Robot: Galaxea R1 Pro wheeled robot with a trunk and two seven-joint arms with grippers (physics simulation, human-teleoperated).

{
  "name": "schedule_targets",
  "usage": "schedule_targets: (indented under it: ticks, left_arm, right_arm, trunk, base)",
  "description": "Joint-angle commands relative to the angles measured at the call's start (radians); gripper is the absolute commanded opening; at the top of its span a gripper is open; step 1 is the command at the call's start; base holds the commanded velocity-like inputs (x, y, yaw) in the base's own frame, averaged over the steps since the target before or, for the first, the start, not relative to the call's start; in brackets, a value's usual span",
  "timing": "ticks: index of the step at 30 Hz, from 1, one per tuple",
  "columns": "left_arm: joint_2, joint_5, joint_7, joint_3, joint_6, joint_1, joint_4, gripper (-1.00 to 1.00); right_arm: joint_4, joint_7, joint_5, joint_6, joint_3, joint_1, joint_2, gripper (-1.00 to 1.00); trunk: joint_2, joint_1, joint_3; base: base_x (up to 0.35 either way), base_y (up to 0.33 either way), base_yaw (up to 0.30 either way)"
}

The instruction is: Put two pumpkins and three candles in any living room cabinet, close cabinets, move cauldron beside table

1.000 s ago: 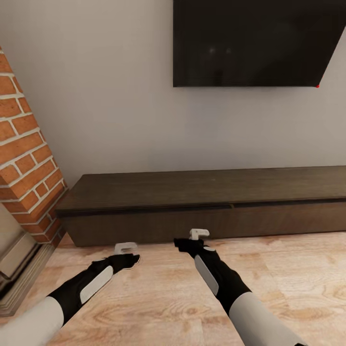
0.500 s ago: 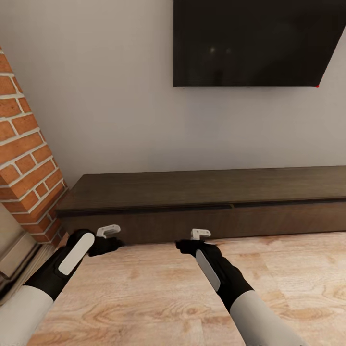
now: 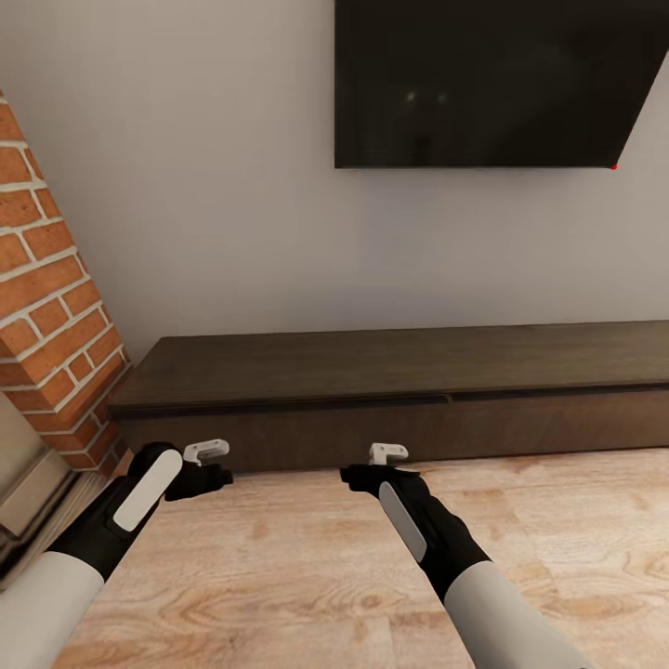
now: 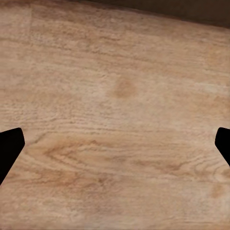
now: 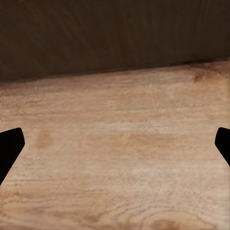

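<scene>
The long low dark-brown cabinet (image 3: pixel 372 372) stands against the wall, its drawer fronts looking shut. Both arms reach down toward the wooden floor in front of it. My left gripper (image 3: pixel 206 479) hangs near the cabinet's left end, open, with its fingertips (image 4: pixel 9 148) wide apart over bare floorboards. My right gripper (image 3: pixel 360 478) is open too, hovering over the floor just before the cabinet's front (image 5: pixel 115 33). Neither gripper holds anything. The pumpkins, candles, cauldron and table are out of view.
A red brick fireplace surround (image 3: pixel 46 307) with a stone hearth step (image 3: pixel 37 530) juts in at the left, close to my left arm. A black television (image 3: pixel 492 84) hangs on the wall above the cabinet. Light wood floor (image 3: pixel 307 576) stretches to the right.
My left arm has swung left and forward, bringing its gripper up to the cabinet's front near the left end. The right arm has barely moved.
</scene>
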Motion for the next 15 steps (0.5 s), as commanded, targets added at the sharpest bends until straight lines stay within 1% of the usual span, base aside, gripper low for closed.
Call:
schedule_targets:
  ticks: [1,9,12,15]
  left_arm:
    - [0.001,0.010,0.012,-0.004,-0.001,-0.001,0.000,1.00]
    - [0.001,0.006,0.011,-0.006,0.000,0.000,-0.001,1.00]
    - [0.001,0.006,0.011,-0.005,0.000,0.001,-0.001,1.00]
    - [0.001,0.006,0.011,-0.006,-0.001,0.000,-0.001,1.00]
  right_arm:
    - [-0.002,-0.010,-0.012,0.003,0.003,-0.001,0.000,1.00]
    - [-0.005,-0.008,-0.013,0.002,0.004,-0.001,0.001,1.00]
    - [-0.006,-0.008,-0.013,0.002,0.005,-0.001,0.000,1.00]
    - [-0.007,-0.007,-0.013,0.003,0.004,-0.001,-0.001,1.00]
  trunk:
    - [0.000,0.000,-0.001]
    - [0.000,0.000,-0.001]
    - [0.000,0.000,0.000]
    - [0.000,0.000,0.001]
  base:
    - [0.000,0.000,0.000]
    - [-0.016,0.000,-0.009]
    - [-0.113,0.015,-0.137]
    - [-0.162,0.055,-0.220]
